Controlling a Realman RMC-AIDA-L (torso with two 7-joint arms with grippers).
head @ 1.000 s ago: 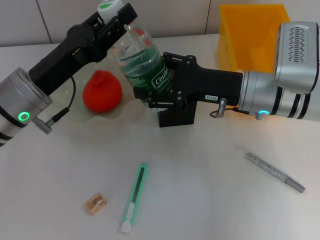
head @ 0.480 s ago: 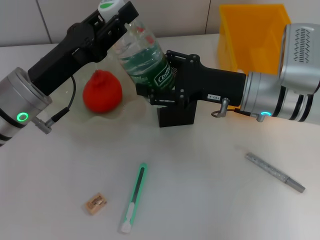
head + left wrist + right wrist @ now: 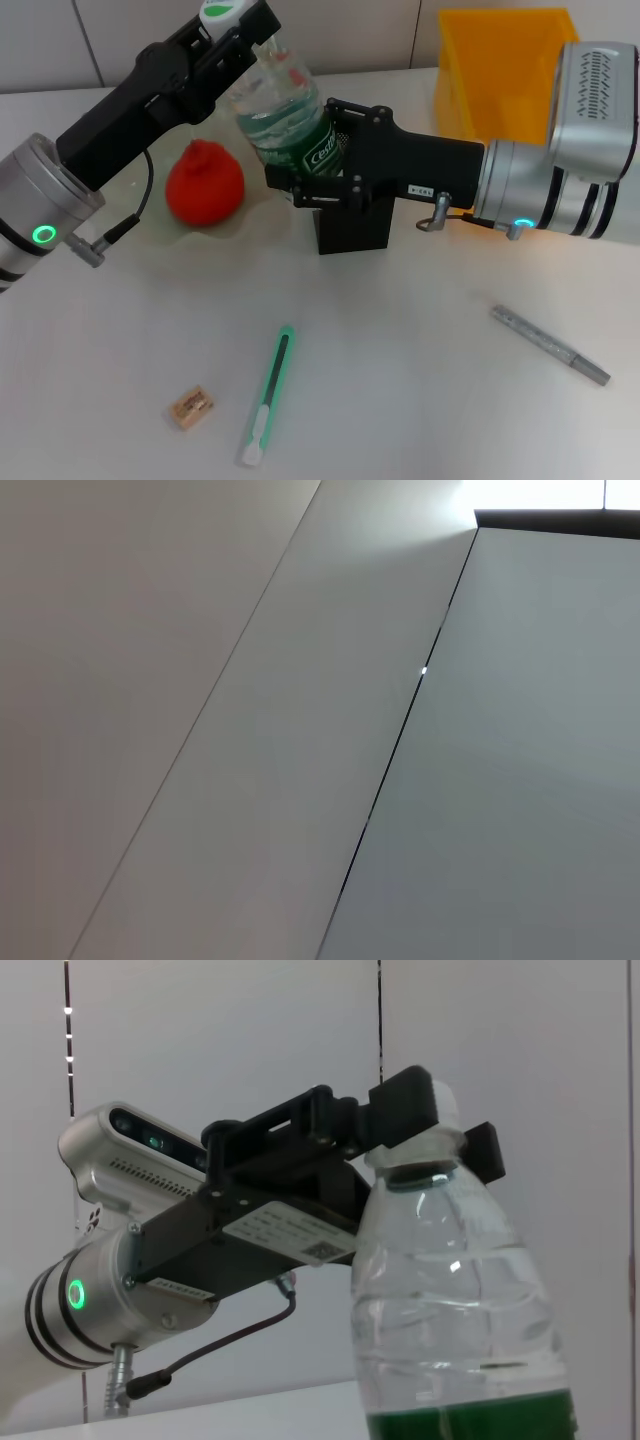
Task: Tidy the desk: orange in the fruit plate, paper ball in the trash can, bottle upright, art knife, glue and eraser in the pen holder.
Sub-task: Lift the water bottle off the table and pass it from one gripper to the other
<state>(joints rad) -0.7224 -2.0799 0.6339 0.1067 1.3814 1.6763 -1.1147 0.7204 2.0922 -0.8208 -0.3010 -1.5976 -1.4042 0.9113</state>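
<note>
A clear bottle (image 3: 288, 115) with a green label and white cap is held nearly upright above the table. My left gripper (image 3: 232, 25) is shut on its cap; it also shows in the right wrist view (image 3: 425, 1120). My right gripper (image 3: 305, 180) is shut on the bottle's lower body (image 3: 460, 1350). The orange (image 3: 204, 183) lies on the clear fruit plate (image 3: 240, 228). The black pen holder (image 3: 352, 228) stands under my right gripper. The green art knife (image 3: 268, 393), eraser (image 3: 191, 406) and grey glue stick (image 3: 548, 344) lie on the table.
A yellow bin (image 3: 500, 70) stands at the back right. No paper ball shows. The left wrist view shows only plain wall panels.
The bottle and both grippers shifted slightly, right then back left, with the bottle a little more upright. Nothing else moved.
</note>
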